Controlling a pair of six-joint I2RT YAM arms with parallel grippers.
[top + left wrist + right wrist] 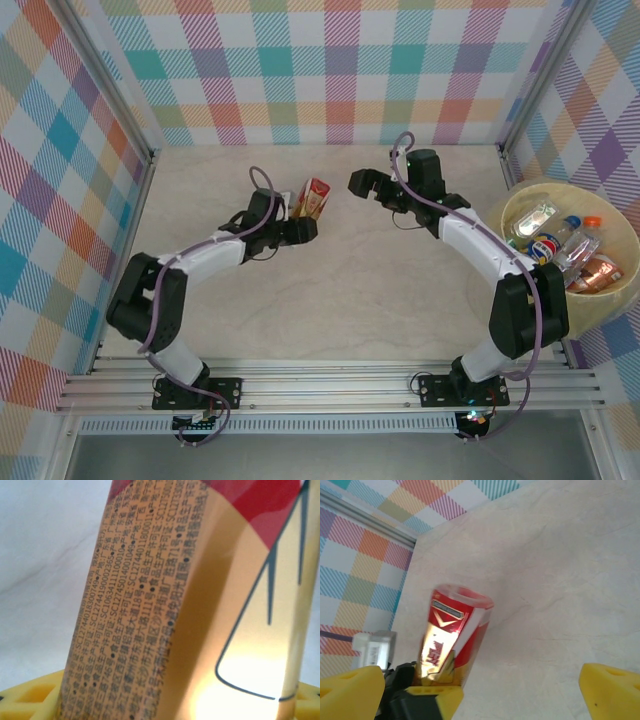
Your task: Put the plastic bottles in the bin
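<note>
Gripping a red-label bottle (314, 197), L gripper (302, 222) faces the wide-open R gripper (362, 184). Bin (557, 186) at right holds approx. four bottles (545, 247).

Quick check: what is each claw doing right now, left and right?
Left claw: closed on the red-labelled bottle.
Right claw: open, holding nothing.

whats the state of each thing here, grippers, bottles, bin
red and gold bottle: held in the left gripper, tilted
left gripper: shut on the red and gold bottle
right gripper: open, holding nothing, apart from the held bottle
bin: upright at the right side, partly filled
bottles in the bin: several, lying heaped together inside
</note>
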